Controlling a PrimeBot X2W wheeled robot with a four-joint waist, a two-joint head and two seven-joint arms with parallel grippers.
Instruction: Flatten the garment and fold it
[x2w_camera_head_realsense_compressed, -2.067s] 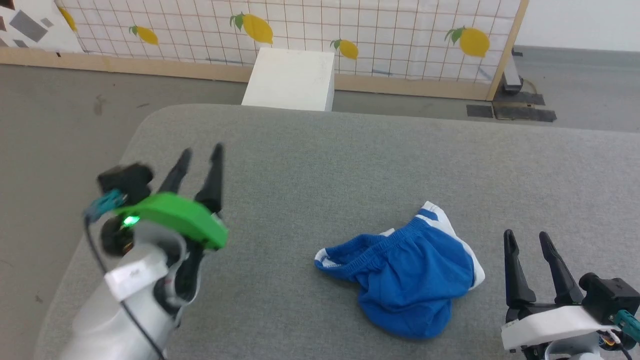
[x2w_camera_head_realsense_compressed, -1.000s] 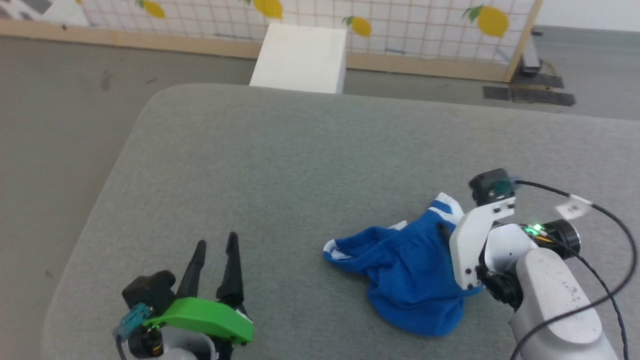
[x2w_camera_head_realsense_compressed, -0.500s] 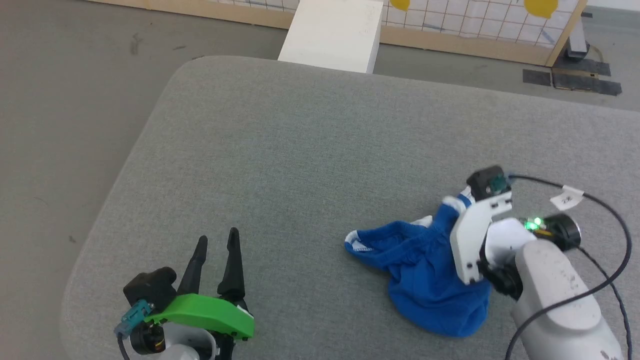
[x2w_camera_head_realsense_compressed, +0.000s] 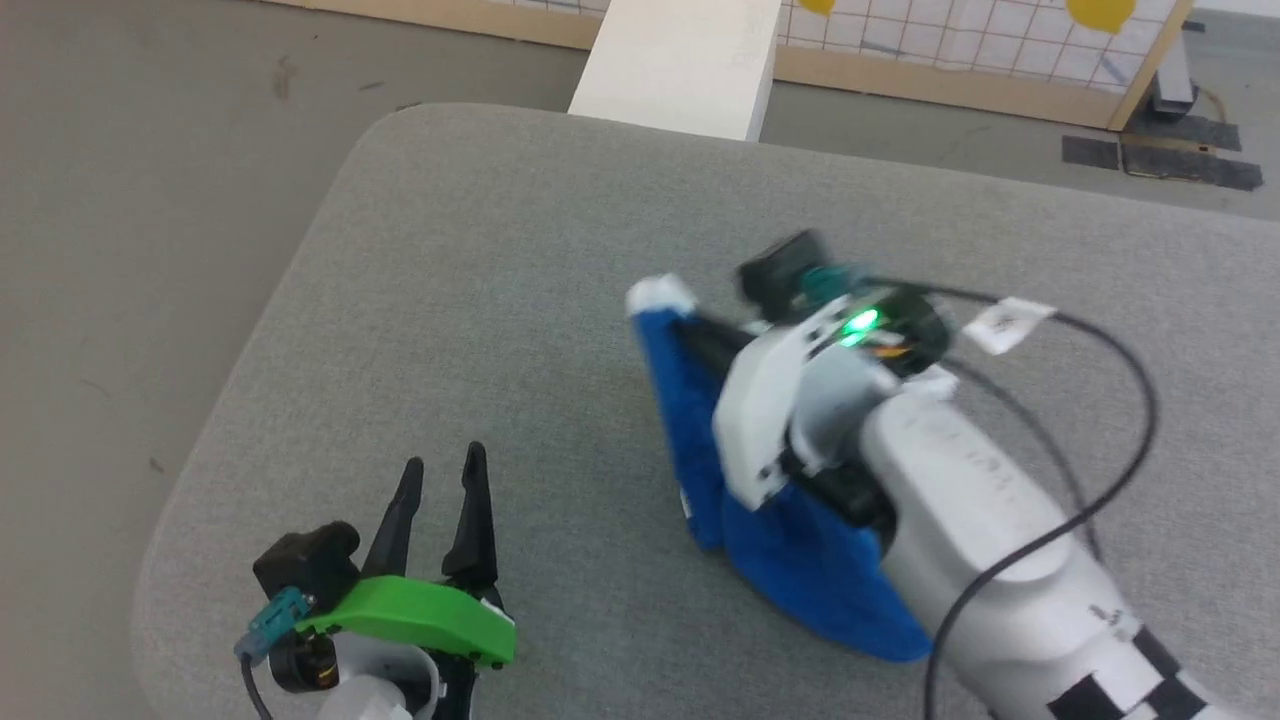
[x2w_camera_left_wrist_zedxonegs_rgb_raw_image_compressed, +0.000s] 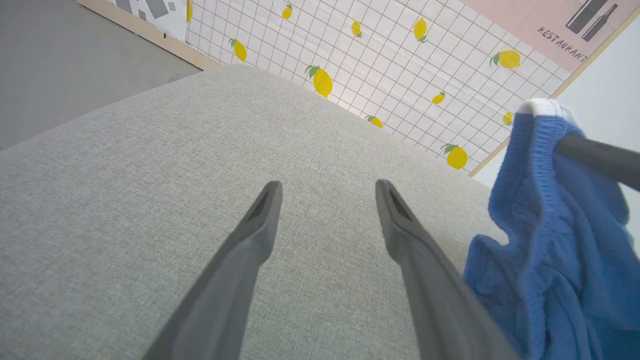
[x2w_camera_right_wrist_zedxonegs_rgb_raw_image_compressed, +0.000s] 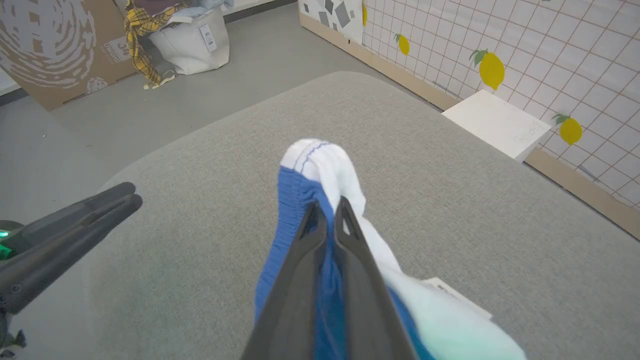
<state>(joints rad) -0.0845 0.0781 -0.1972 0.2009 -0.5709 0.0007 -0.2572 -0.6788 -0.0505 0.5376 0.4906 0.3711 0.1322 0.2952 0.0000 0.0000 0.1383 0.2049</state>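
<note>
**A:** Look at the right claw (x2w_camera_right_wrist_zedxonegs_rgb_raw_image_compressed: 327, 210). Its 2 dark fingers are pressed nearly together, with just a fold of cloth between them.

**B:** What is it pinching?

**A:** The blue basketball shorts (x2w_camera_head_realsense_compressed: 800, 570), at the gathered waistband (x2w_camera_right_wrist_zedxonegs_rgb_raw_image_compressed: 296, 195), right where the white side stripe (x2w_camera_right_wrist_zedxonegs_rgb_raw_image_compressed: 320, 155) ends. I'd say it grips there because the band is the firmest edge, so the rest can hang and open out.

**B:** So the shorts are off the table?

**A:** Partly. The pinched corner is up in the air and the cloth drapes down from it. The lower bunch rests on the grey padded table (x2w_camera_head_realsense_compressed: 500, 250), beneath the right forearm. Nothing lies flat yet, and no fold is made.

**B:** And the left claw (x2w_camera_head_realsense_compressed: 445, 462)?

**A:** It's spread moderately wide and holds nothing. It sits low over the table near the front-left corner, with the shorts near on its right. My guess is it's placed to take a 2nd point on the waistband, so both claws can stretch it.

**B:** Any risk?

**A:** The cloth is soft, so a thin pinch could slip.
</note>
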